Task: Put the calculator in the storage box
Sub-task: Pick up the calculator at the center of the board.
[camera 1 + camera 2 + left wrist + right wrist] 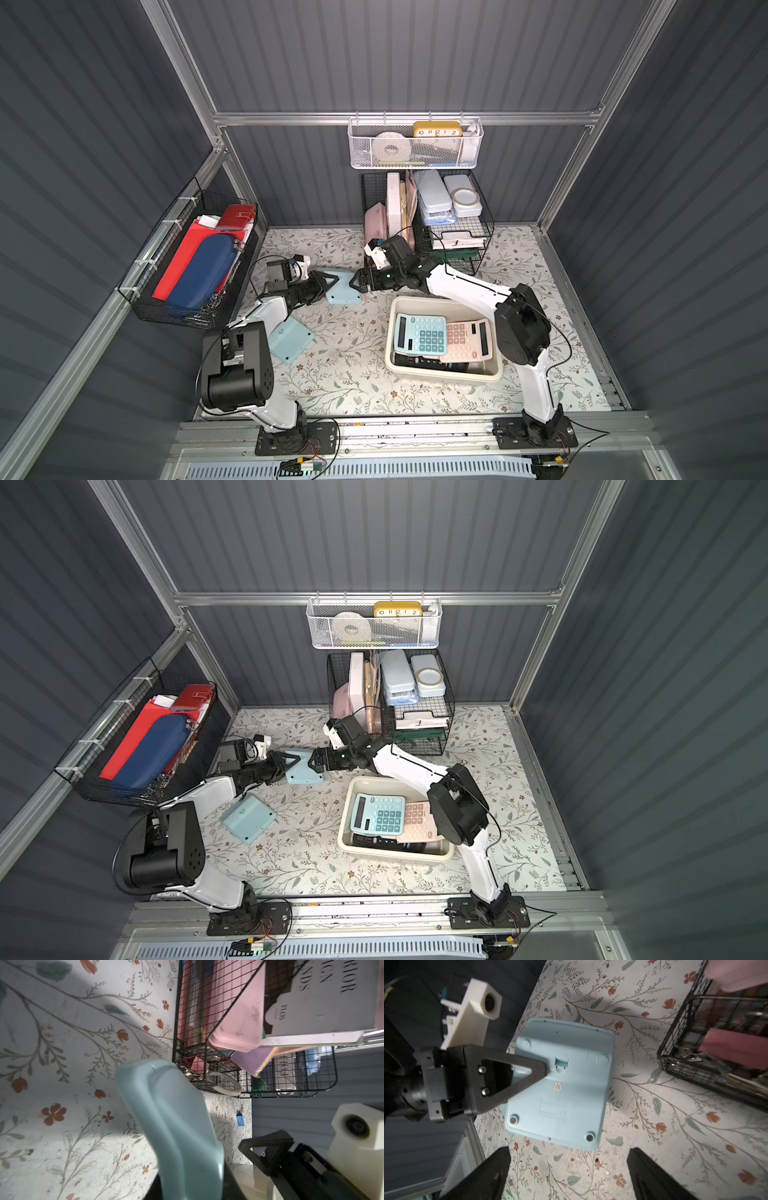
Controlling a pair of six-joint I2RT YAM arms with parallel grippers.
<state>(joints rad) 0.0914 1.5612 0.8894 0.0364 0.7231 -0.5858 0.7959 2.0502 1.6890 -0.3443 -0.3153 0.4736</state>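
Outside box (444, 375) 2 calcs (345, 291) (291, 338), inside 3, L end effector (332, 281) clamps 1, R (352, 284) apart.

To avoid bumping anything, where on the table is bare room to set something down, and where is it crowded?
Bare mat lies between the loose blue calculator and the storage box, and along the front before the box. Crowded: the back middle, where the left gripper holds the second calculator, the open right gripper faces it, beside the black wire rack.
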